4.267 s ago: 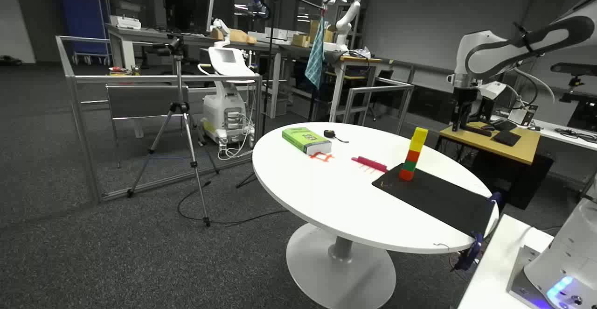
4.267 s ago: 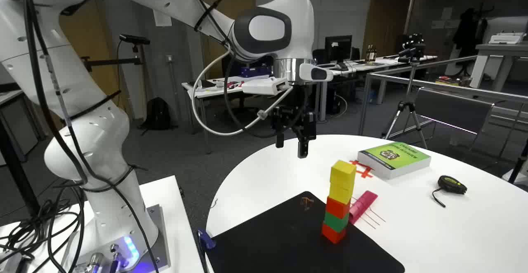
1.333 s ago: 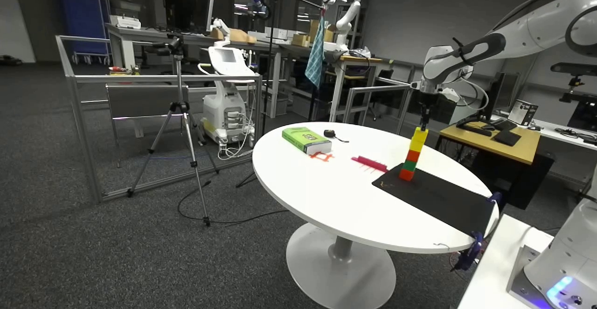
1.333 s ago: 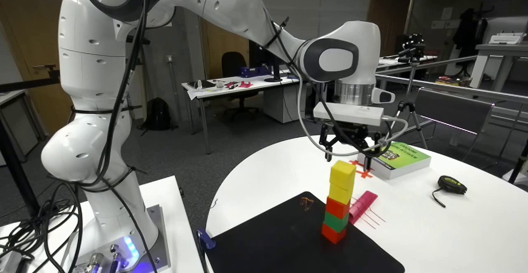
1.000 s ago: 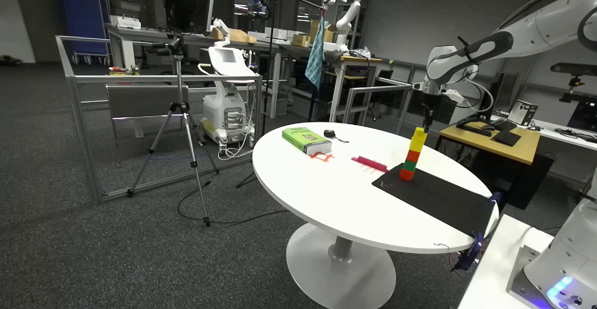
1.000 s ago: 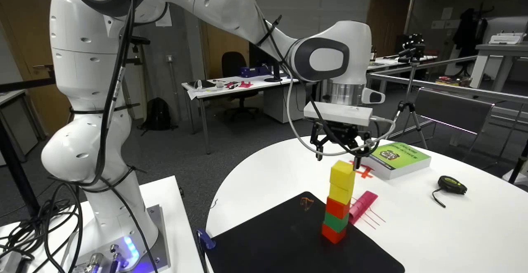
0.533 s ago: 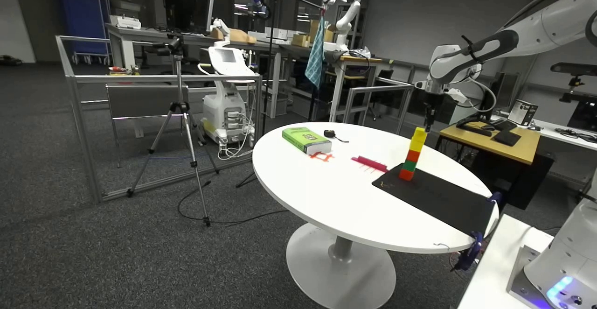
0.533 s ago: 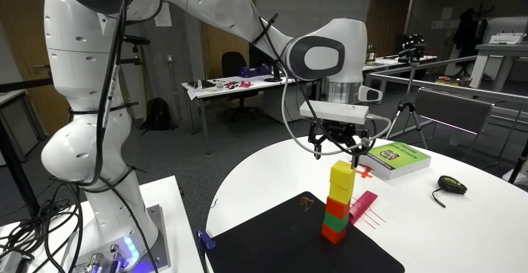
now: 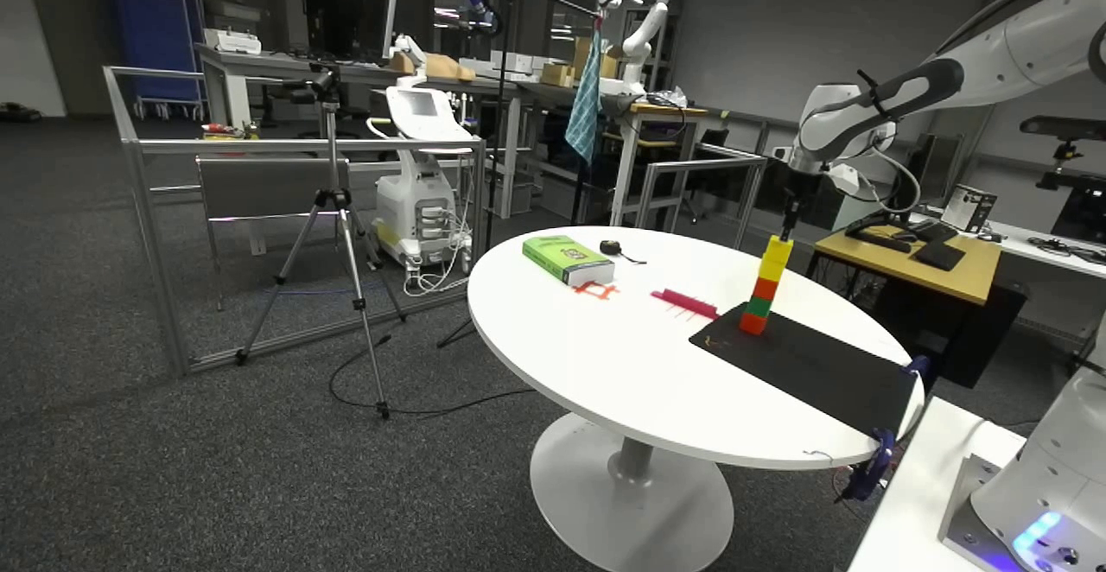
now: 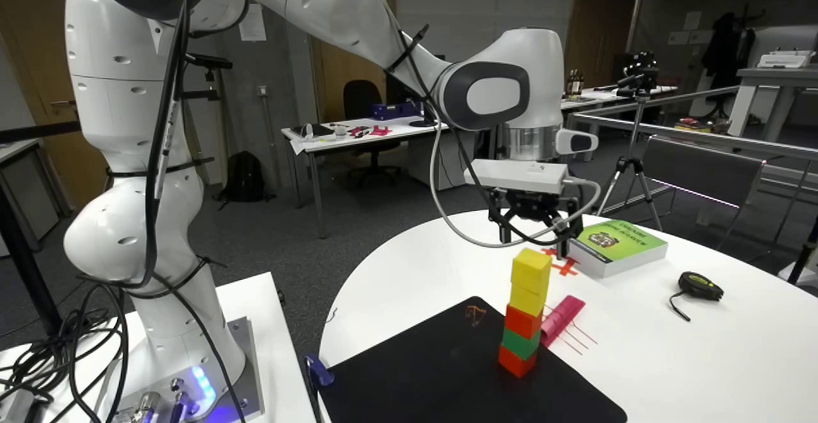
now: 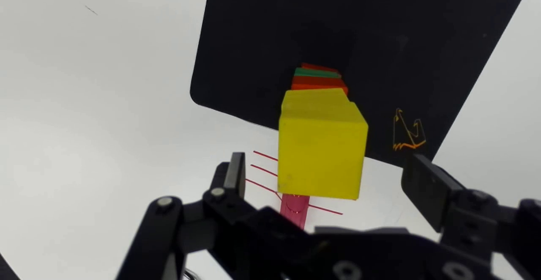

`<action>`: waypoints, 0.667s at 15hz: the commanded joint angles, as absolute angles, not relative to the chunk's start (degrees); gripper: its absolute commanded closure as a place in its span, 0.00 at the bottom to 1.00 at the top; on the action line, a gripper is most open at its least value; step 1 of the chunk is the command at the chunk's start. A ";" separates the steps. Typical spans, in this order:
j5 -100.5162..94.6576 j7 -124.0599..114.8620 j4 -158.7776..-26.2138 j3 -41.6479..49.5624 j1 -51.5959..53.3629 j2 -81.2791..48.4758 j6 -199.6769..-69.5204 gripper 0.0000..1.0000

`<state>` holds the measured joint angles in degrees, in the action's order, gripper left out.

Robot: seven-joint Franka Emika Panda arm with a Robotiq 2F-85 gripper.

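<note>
Round white desk carries your work area. Black mat lies flat out to its rim, likely as a plain dark footing. Your hand is spread wide and grips nothing. Five-cube stack stands near its tips, on the mat, each cube borne by the one beneath. Blue clamps at the rim probably stop the mat sliding. Top yellow cube shows within the hand's opening in the wrist view, gaps either side.

A round white table stands on dark carpet before grey walls.
</note>
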<state>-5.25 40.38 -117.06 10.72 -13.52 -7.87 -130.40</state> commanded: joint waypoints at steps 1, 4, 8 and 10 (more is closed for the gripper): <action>-7.59 36.10 -119.21 11.10 -13.51 -6.22 -132.90 0.00; -7.14 34.85 -118.14 10.91 -13.64 -7.12 -132.05 0.00; -6.51 33.62 -116.76 10.76 -13.69 -8.57 -130.85 0.00; -6.54 32.58 -115.86 10.77 -13.71 -9.60 -130.46 0.00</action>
